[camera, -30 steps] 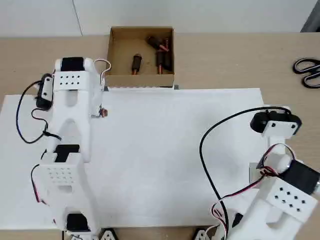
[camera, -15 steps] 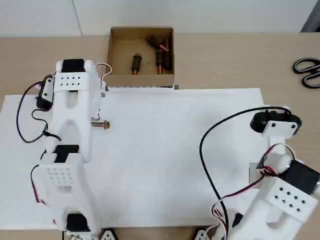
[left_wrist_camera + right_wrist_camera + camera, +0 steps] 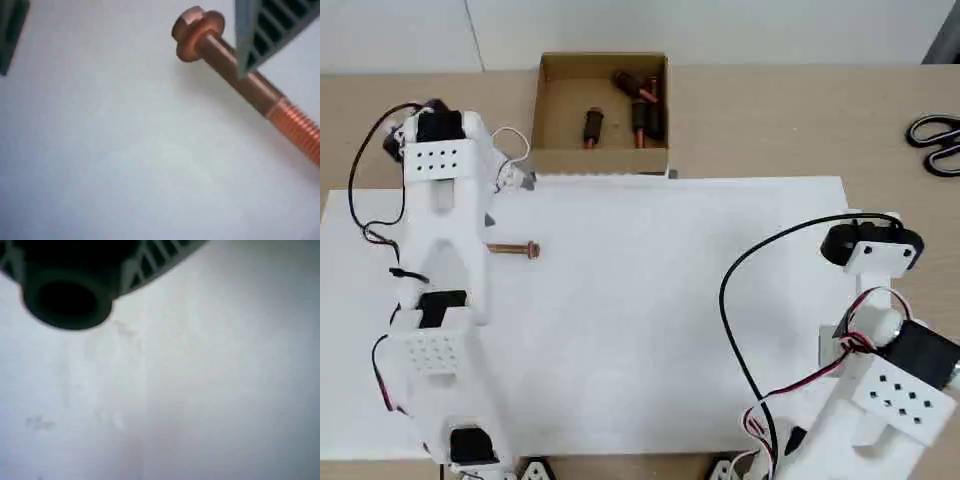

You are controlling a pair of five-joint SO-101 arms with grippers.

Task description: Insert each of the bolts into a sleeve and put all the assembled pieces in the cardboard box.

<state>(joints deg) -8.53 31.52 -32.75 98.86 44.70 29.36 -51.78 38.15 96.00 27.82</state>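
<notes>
From above, the copper bolt (image 3: 515, 249) lies loose on the white paper (image 3: 670, 330), near the cardboard box (image 3: 552, 110). At the left wrist, the left gripper (image 3: 127, 52) hangs over it, jaws apart. At the right wrist, the right gripper (image 3: 107, 267) clasps a black sleeve (image 3: 67, 302).

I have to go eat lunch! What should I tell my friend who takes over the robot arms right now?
Left gripper: open, holding nothing, over the white paper.
Right gripper: a black sleeve is right at it; whether it is gripped is unclear.
Copper bolt: lying flat on the paper beside the left arm, with no sleeve on it.
Done: several assembled pieces lie in the cardboard box.
Left to do: fit this bolt into a sleeve, then put it in the box.
</notes>
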